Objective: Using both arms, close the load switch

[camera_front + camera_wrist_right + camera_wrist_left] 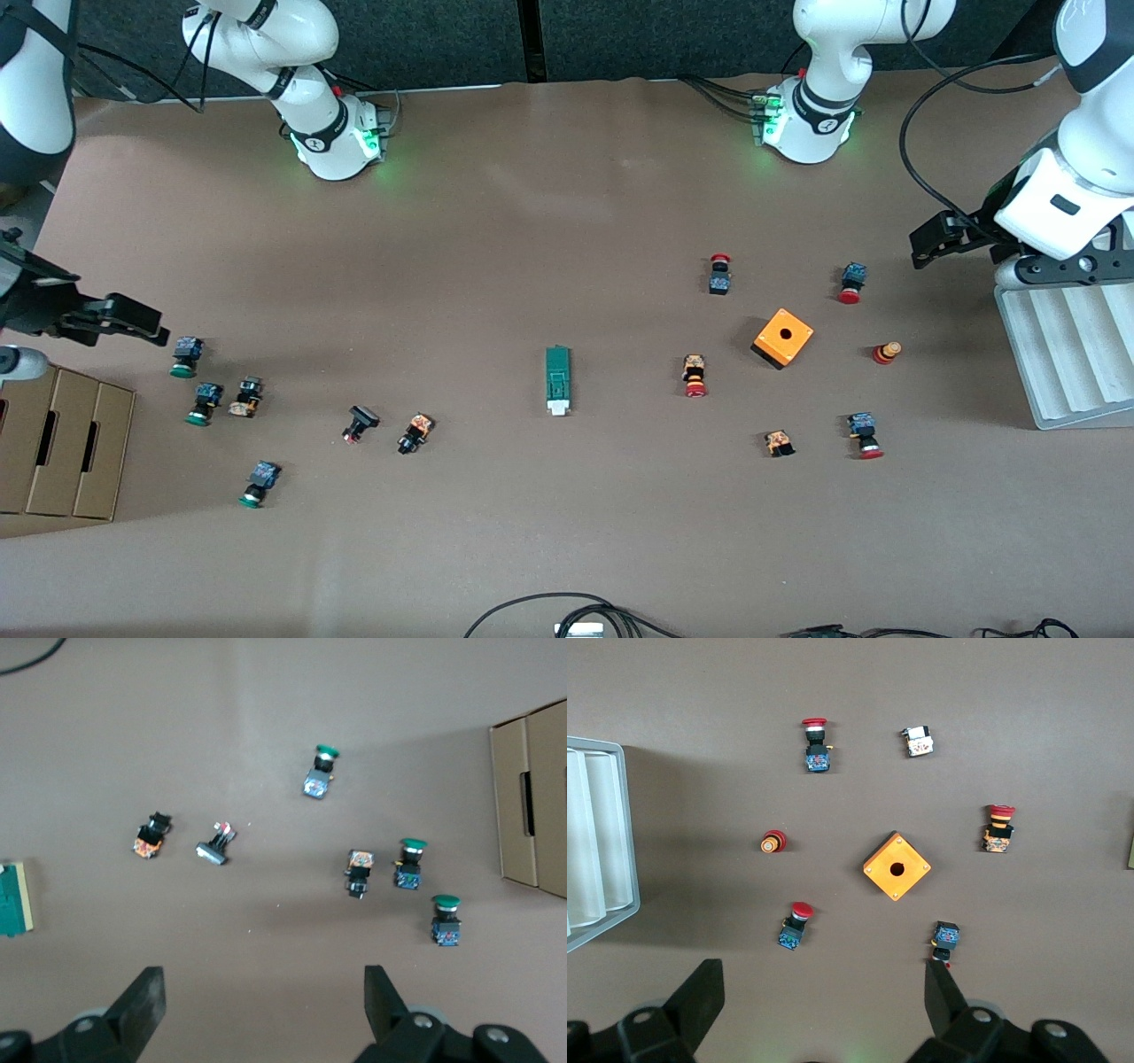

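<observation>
Brown tabletop (pixel 532 221) around load switch (pixel 558 379)

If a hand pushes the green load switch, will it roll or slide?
The load switch is a flat-sided rectangular block lying lengthwise on the table, so it would probably slide, not roll. It looks rigid and small, likely light. An off-centre push may turn it.

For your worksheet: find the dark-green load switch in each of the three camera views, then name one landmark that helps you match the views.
Front view: the load switch lies mid-table, white end toward the camera.
Left wrist view: only a sliver at the picture's edge, past the orange box.
Right wrist view: cut off at the edge.
Shared landmark: the switch itself; the orange box links front and left wrist views.
</observation>
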### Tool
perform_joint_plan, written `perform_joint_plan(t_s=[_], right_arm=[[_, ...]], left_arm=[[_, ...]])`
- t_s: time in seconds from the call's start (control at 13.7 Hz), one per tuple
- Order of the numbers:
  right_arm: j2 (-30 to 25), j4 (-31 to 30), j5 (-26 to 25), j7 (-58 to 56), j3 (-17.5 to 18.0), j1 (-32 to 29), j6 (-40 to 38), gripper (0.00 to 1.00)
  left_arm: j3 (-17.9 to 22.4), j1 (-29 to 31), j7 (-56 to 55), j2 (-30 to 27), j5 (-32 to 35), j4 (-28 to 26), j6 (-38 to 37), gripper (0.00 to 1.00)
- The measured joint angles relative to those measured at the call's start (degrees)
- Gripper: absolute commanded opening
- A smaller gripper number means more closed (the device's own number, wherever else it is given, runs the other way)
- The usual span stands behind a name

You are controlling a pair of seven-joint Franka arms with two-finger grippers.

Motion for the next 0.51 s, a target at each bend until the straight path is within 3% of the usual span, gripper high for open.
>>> perform_joint_plan(t_s=[0.51], right_arm=[[-0.1, 0.0, 0.0, 0.0, -0.5, 0.3, -2.5, 1.00]], left_arm=[[0.0, 0.0, 0.0, 0.0, 0.0, -0.2, 0.0, 1.00]])
